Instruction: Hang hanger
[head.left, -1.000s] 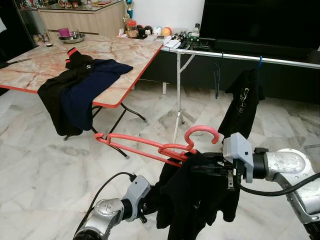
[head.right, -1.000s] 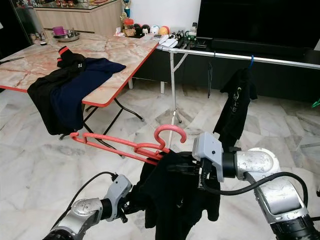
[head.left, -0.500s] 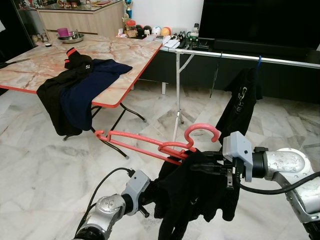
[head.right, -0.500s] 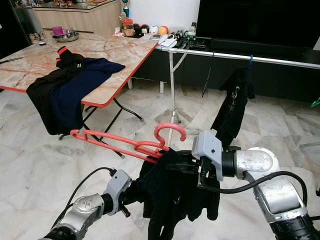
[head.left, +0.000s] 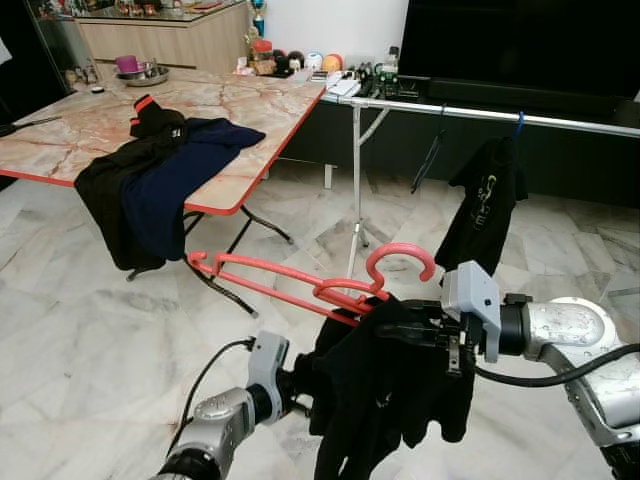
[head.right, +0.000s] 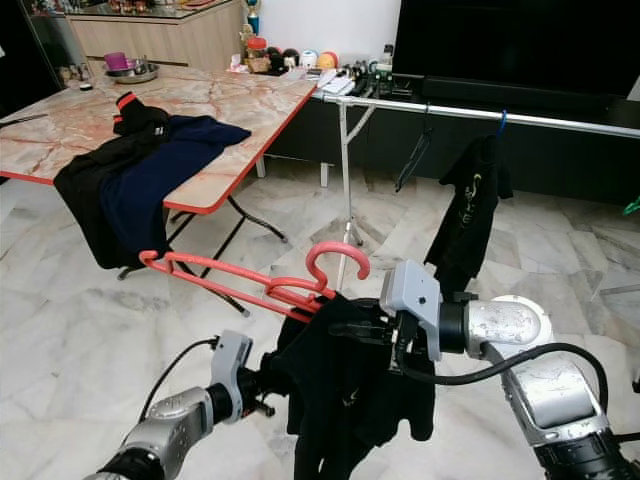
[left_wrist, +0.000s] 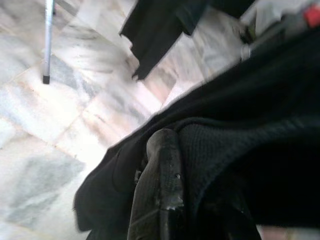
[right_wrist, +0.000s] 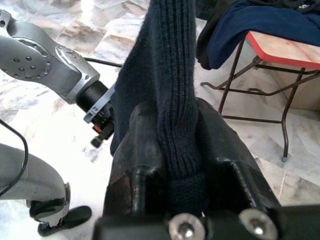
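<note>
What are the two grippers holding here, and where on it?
Both hold the black garment draped on the red hanger. The right gripper pinches a ribbed fold between its jaws, near the hook. The left gripper grips its lower left edge.

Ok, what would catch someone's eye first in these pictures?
The red hanger in mid-air before the robot, with a black garment drooping from it, pinched by the right gripper and held lower down by the left gripper. Behind, clothes spill over the table edge.
</note>
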